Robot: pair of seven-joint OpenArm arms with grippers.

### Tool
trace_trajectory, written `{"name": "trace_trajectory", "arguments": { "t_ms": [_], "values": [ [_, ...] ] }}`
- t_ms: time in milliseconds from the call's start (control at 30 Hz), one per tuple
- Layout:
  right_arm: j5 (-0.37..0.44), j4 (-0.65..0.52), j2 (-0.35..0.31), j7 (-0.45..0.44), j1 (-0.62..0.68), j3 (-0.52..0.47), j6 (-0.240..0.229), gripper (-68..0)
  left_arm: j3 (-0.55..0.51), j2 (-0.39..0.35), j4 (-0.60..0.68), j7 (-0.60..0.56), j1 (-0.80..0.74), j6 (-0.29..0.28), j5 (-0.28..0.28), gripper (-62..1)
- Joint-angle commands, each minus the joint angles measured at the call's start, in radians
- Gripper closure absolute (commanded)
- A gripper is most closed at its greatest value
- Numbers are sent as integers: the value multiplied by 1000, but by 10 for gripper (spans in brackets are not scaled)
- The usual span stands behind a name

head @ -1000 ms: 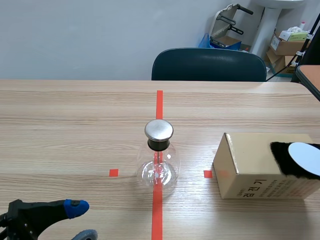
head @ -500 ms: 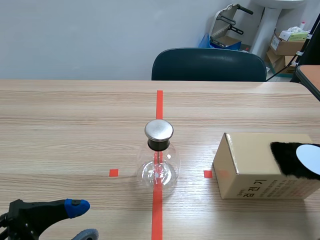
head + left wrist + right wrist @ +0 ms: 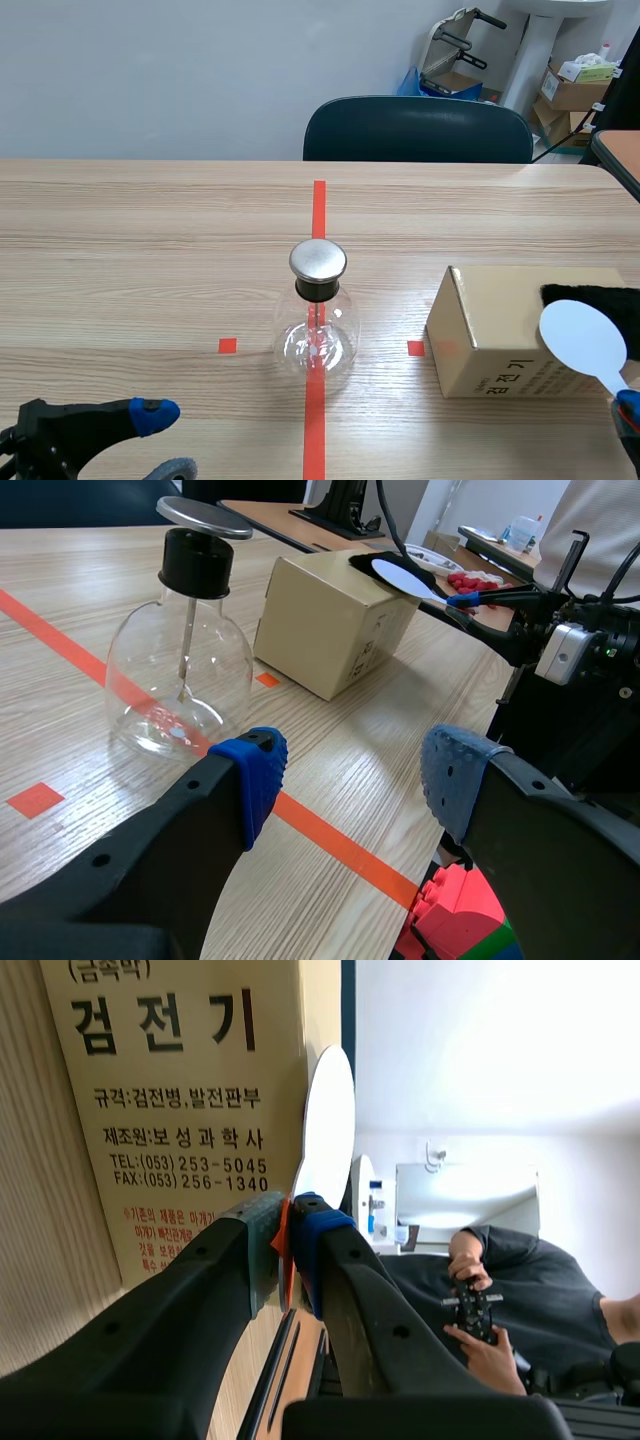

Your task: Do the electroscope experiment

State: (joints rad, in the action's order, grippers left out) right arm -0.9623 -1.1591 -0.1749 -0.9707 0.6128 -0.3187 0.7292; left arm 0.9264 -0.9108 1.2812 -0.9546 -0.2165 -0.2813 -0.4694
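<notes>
Charging the paddle by rubbing looks like the step in hand: the paddle [image 3: 582,338] appears still at the fur [image 3: 598,293] and is not yet at the flask [image 3: 318,335].

Counting from the largest:
- One table [image 3: 150,250].
- One box [image 3: 490,320], at 3 o'clock from the flask.
- One glass flask, standing on the centre tape line with its one metal cap [image 3: 318,260] on top.
- One black fur, lying on the box's top.
- One white paddle, held at the box's near side, at 6 o'clock from the fur.
- Two grippers. The right gripper [image 3: 290,1228] is clamped tight on the paddle's handle, with the disc ahead of it. The left gripper [image 3: 352,780] is part open with nothing in it, low at 7 o'clock from the flask.

Next, I judge, the right arm needs to keep rubbing the disc back and forth over the fur. Later, the disc should pass clear of the box, and the approach to the cap must be gentle enough not to knock the flask.
</notes>
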Motion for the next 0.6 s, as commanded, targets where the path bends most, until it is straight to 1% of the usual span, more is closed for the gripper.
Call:
{"name": "trace_trajectory", "arguments": {
  "t_ms": [0,133,167,233,300,333,400,467,500,567],
  "values": [
    [4,-8,-15,61,-1,6,54,-17,-5,13,18,-14,1,0,-2,-328],
    [4,-8,-16,223,-1,6,54,-17,-5,13,18,-14,1,0,-2,-328],
    [4,-8,-16,244,-1,6,54,-17,-5,13,18,-14,1,0,-2,-328],
    [1,-8,-16,233,-1,6,54,-17,-5,13,18,-14,1,0,-3,-328],
    [-8,-8,-16,154,0,6,50,-17,-5,13,18,-14,1,0,-3,-328],
    [-14,-8,-16,111,0,6,38,-17,-5,13,18,-14,1,0,-3,-328],
    [-19,-8,-13,62,0,6,32,-17,-5,13,18,-14,0,0,-6,-328],
    [-19,-8,-13,76,0,6,32,-17,-5,13,18,-14,0,-2,-11,-328],
    [-18,-8,-13,111,0,6,33,-17,-5,13,18,-14,0,-2,-11,-328],
    [-19,-8,-13,222,0,6,33,-17,-5,13,18,-14,0,-3,-11,-328]
  ]
}}
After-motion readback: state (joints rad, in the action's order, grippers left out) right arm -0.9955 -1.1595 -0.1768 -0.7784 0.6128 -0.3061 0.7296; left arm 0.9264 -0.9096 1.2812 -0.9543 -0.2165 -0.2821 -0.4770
